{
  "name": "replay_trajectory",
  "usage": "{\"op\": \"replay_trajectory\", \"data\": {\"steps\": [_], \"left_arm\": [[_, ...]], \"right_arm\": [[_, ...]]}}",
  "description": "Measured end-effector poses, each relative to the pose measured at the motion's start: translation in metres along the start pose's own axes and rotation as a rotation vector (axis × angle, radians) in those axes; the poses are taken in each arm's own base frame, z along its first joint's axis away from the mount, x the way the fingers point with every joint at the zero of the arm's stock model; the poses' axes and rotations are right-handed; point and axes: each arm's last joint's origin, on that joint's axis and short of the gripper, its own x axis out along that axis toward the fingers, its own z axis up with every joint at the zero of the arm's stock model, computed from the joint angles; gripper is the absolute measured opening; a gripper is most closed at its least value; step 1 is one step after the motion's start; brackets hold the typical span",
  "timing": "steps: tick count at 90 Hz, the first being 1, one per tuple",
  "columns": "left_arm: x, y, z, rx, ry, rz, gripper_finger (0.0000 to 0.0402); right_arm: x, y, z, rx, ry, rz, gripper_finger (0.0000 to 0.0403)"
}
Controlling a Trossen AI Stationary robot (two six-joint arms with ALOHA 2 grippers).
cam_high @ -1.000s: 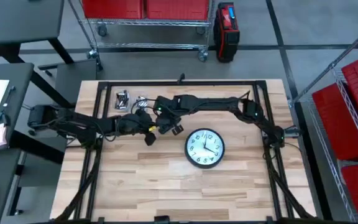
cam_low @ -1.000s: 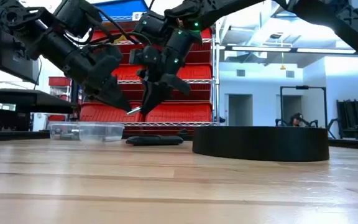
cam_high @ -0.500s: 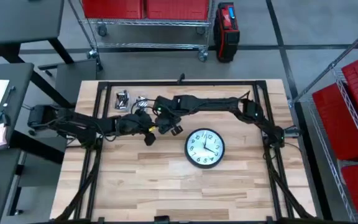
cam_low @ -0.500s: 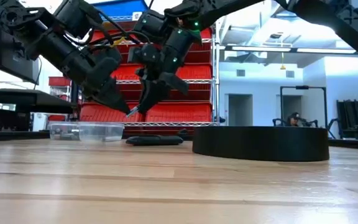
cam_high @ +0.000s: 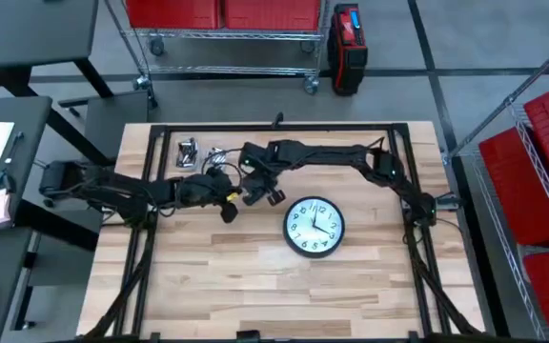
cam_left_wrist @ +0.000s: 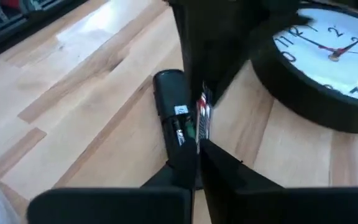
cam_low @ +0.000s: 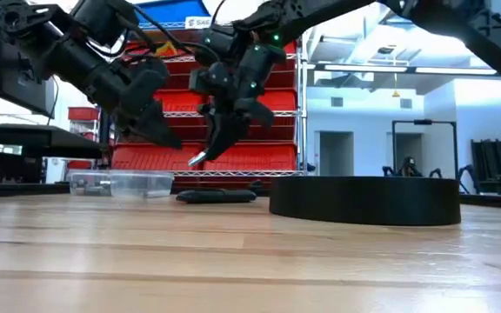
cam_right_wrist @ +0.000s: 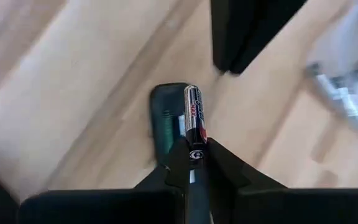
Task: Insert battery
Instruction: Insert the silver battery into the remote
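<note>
Since a second ago the right claw (cam_low: 200, 159) has drawn slightly away from the left claw (cam_low: 170, 139), so a small gap now shows between their tips in the low view where they nearly met before; the battery (cam_right_wrist: 194, 122) has gone with the right claw. Its two fingers are pinched tight on one end of the battery, which sticks out past the tips with its free end forward, seen plainly in the right wrist view. Directly under that claw lies a dark remote (cam_right_wrist: 166, 121) flat on the desk (cam_high: 255, 286), and the battery hangs over it, apart from it, as the low view shows both claws well clear of the wood. The left claw hovers just beside the right one, at about the same height, angled down toward it; in its wrist view its fingers (cam_left_wrist: 229, 171) stand almost together with only a thin slit between them and nothing held, while the right claw with the battery (cam_left_wrist: 202, 112) shows just ahead, over the remote (cam_left_wrist: 174, 115). A black-rimmed clock (cam_high: 314, 227) lies face up on the desk, near the right claw on the side away from the left arm. A clear tray (cam_low: 122, 183) of spare cells sits beyond the left claw, toward the desk's far edge.
</note>
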Motion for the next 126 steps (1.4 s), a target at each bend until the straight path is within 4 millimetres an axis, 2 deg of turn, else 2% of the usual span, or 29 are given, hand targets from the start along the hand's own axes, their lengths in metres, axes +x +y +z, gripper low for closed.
{"op": "replay_trajectory", "data": {"steps": [20, 37, 53, 126], "left_arm": [[0.003, 0.002, -0.014, -0.026, 0.098, 0.026, 0.0000], [0.010, 0.000, -0.024, -0.064, 0.122, 0.028, 0.0000], [0.015, -0.006, -0.030, -0.068, 0.133, 0.010, 0.0000], [0.016, -0.010, -0.030, -0.084, 0.119, -0.006, 0.0000]], "right_arm": [[0.000, -0.014, -0.015, 0.061, -0.019, 0.010, 0.0014], [0.017, -0.004, -0.031, 0.080, 0.035, 0.070, 0.0014], [0.031, 0.008, -0.030, 0.044, 0.069, 0.050, 0.0014], [0.034, 0.009, -0.028, -0.099, 0.060, 0.027, 0.0014]]}}
